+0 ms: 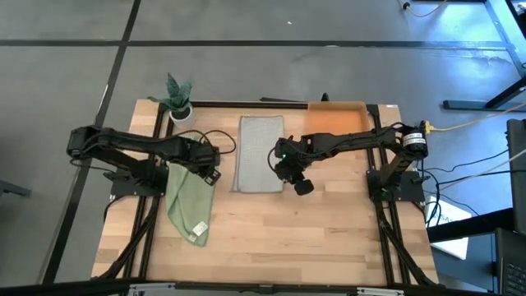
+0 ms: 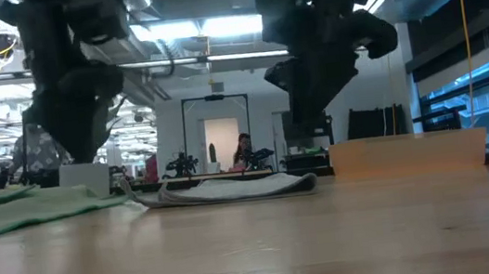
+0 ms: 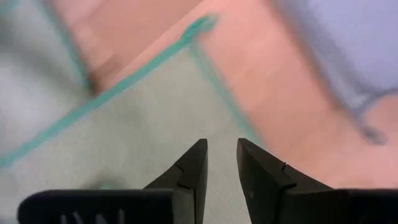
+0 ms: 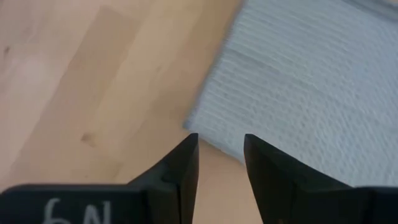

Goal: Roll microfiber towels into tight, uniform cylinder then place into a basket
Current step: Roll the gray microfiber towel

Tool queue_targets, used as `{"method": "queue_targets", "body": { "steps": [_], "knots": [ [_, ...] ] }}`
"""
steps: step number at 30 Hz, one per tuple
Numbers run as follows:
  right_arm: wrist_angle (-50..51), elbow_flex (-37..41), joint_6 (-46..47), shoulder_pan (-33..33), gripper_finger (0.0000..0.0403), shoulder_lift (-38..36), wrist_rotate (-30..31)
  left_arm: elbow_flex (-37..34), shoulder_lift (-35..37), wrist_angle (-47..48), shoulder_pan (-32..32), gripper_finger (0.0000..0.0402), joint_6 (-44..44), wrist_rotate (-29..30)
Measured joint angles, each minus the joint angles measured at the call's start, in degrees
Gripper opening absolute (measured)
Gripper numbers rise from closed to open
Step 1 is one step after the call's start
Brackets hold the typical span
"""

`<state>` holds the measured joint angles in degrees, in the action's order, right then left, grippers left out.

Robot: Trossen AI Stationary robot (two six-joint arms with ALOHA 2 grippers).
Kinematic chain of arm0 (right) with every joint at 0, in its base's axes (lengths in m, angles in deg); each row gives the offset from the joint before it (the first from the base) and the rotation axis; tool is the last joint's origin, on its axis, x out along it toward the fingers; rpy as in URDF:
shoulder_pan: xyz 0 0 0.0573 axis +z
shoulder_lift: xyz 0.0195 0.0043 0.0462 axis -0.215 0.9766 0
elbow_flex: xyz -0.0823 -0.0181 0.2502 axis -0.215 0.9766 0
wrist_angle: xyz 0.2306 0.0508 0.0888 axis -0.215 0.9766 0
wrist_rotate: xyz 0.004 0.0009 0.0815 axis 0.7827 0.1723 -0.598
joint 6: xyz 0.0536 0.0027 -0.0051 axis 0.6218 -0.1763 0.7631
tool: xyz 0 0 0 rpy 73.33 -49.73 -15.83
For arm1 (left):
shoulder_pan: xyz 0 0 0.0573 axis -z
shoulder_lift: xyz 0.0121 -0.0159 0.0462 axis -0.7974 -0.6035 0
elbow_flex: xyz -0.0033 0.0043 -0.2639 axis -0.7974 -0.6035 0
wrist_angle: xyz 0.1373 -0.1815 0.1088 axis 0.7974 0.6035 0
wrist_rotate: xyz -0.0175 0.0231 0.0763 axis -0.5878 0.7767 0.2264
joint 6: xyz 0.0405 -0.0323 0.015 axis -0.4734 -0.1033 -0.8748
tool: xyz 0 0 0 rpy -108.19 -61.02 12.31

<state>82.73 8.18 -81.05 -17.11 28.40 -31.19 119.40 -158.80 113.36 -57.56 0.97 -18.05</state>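
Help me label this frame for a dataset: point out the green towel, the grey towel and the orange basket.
green towel (image 1: 189, 201): high view, middle of the cloth.
grey towel (image 1: 259, 152): high view, centre of the flat cloth.
orange basket (image 1: 337, 122): high view, bare floor of the bin.

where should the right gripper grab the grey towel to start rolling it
Probably at the near right corner of the grey towel, the one just ahead of the right gripper. The towel lies flat and spread on the table, so only an edge or corner can be pinched. Come down from above with the open fingers straddling that corner, then lift it slightly.
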Motion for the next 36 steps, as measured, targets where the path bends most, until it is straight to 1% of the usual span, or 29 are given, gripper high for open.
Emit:
{"method": "queue_targets", "body": {
  "steps": [4,6,9,16,19,24,27,30,36],
  "knots": [
    [-0.3,0.0,-2.5,0.5,0.0129,1.9,-0.7,0.1,1.2,-3.1,1.7,0.0080,-5.3,-0.4],
    [-0.9,0.0,-2.3,0.5,0.0129,2.9,-2.9,0.1,1.3,-3.9,2.6,0.0080,-6.5,-0.6],
    [-1.2,0.0,-2.2,0.6,0.0129,2.9,-4.7,0.1,1.3,-5.1,3.5,0.0080,-6.7,-1.1],
    [-1.6,0.0,-2.2,0.7,0.0131,3.0,-4.3,0.1,1.3,-5.2,4.1,0.0080,-6.7,-1.1],
    [-1.8,0.0,-2.7,0.7,0.0144,3.0,-4.3,0.1,1.3,-5.3,4.1,0.0080,-6.7,-1.1],
    [-3.0,0.3,-5.0,0.9,0.0186,3.1,-4.6,0.1,1.3,-5.4,4.1,0.0080,-6.7,-1.1],
    [-3.1,0.3,-6.7,0.9,0.0205,3.1,-4.7,0.1,1.3,-5.4,4.1,0.0080,-6.7,-1.1],
    [-2.6,0.3,-8.9,0.9,0.0211,4.1,-4.7,0.1,1.3,-5.4,4.1,0.0080,-6.7,-1.1],
    [-3.6,0.4,-10.2,0.9,0.0206,7.8,-4.3,0.2,1.3,-5.5,4.1,0.0080,-6.7,-1.1]
  ]
}}
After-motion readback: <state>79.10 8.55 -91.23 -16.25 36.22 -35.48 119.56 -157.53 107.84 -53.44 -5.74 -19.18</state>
